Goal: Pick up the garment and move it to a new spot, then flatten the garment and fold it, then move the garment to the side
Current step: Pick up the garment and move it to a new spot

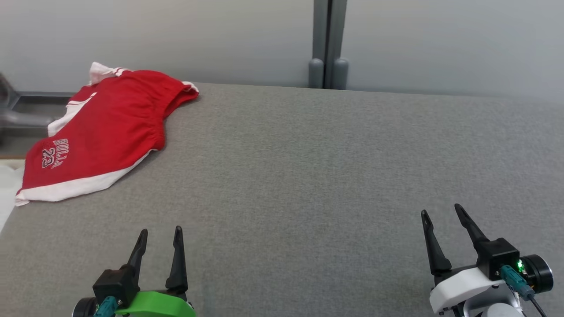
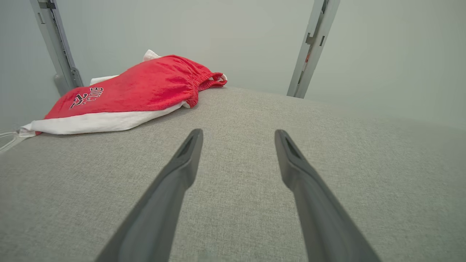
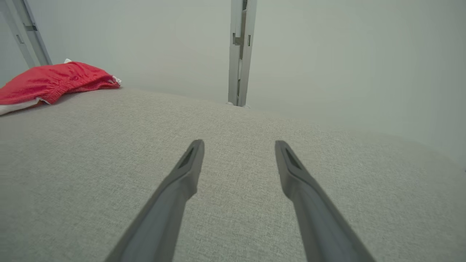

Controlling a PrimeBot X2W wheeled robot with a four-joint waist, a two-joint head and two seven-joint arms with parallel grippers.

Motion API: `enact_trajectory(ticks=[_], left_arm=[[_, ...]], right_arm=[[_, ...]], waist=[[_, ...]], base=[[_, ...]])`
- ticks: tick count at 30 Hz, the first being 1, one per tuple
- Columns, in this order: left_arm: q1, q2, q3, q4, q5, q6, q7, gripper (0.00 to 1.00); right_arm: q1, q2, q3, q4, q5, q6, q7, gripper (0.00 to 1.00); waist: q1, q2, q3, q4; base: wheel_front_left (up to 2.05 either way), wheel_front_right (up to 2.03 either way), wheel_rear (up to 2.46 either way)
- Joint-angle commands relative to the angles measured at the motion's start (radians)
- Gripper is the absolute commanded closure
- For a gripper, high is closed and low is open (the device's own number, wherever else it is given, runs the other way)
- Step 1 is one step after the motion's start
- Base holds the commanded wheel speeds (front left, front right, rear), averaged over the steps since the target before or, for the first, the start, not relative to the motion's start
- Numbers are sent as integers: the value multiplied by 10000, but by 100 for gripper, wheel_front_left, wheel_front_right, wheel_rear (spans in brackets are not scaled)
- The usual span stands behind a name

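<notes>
Garment (image 1: 101, 132): red shorts with white trim and a printed number, lying rumpled at the far left corner of the grey bench (image 1: 308, 176), one hem reaching the bench's left edge. The left gripper (image 1: 161, 230) hovers over the near edge, well short of the garment, which lies ahead and to its left; its fingers (image 2: 174, 182) stand spread and empty. The right gripper (image 1: 441, 209) is at the near right, well apart from the garment, its fingers (image 3: 309, 203) likewise spread with nothing between them. A grey post (image 1: 328, 44) stands behind the bench.

The head camera looks down on the bench (image 1: 308, 176). The 2 wrist cameras face forward, low over it, sharing the shorts (image 2: 145, 87) far left.
</notes>
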Motion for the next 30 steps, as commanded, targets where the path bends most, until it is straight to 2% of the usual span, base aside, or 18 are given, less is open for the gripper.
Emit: enact_trajectory(ticks=[1, 7, 13, 24, 30], left_arm=[[-17, 61, 46, -21, -1, 25, -9, 0], [108, 58, 174, -61, 46, -9, -10, 0], [179, 58, 267, -96, 57, -50, -10, 0], [139, 58, 468, -274, -128, 24, -10, 0], [-400, 58, 993, -761, -131, 131, -10, 0]], right_arm=[[45, -44, 25, 17, 39, -10, -47, 0], [-22, -44, 124, 55, 73, -10, -46, 0], [-70, -46, 173, 55, 83, -10, -46, 0], [-183, -46, 180, -52, -130, -10, -46, 0], [-315, -46, 239, -181, -339, -10, -46, 0]], waist=[[0, 0, -23, 986], [0, 0, -10, 1787], [0, 0, 36, 2058], [0, 0, 382, 1870], [0, 0, 765, 1578]], base=[[0, 0, 0], [0, 0, 0], [0, 0, 0], [0, 0, 0], [0, 0, 0]])
